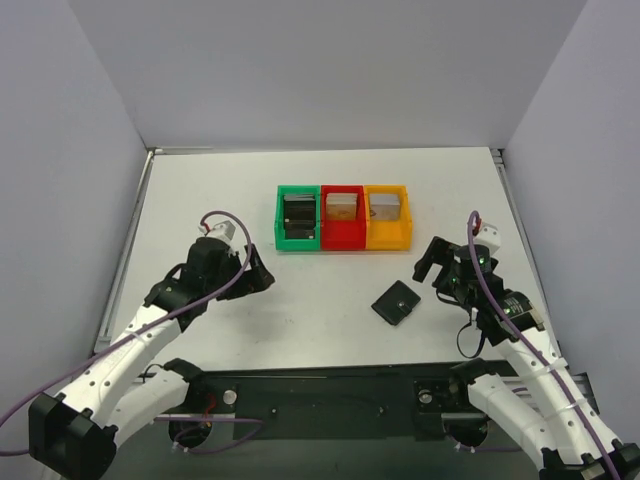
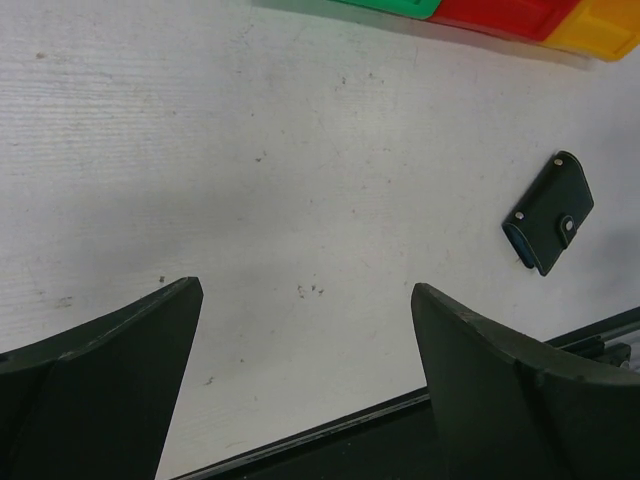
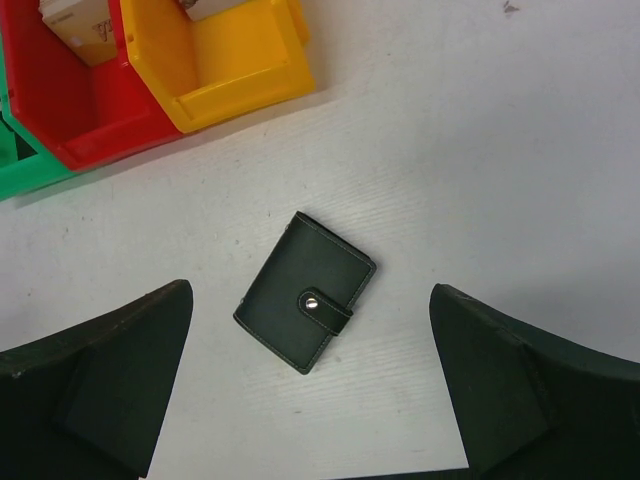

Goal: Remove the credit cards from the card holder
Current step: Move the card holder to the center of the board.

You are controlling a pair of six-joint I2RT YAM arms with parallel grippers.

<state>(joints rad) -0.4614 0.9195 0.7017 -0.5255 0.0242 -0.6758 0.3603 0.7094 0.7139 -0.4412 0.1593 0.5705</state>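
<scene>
The holder [image 1: 397, 302] lies closed on the table [image 1: 200, 200], tab [image 3: 325, 308] snapped, nearer the front edge than the bins [image 1: 343, 240]. No cards show. It sits near my right gripper [image 1: 436, 266], whose fingers are spread and empty, and the wrist view frames it between them. I'd descend squarely, pin the half away from the tab, and keep the snap clear. My left gripper [image 1: 258, 272], also spread and empty, is well apart. I'd bring it across to pop the tab.
</scene>
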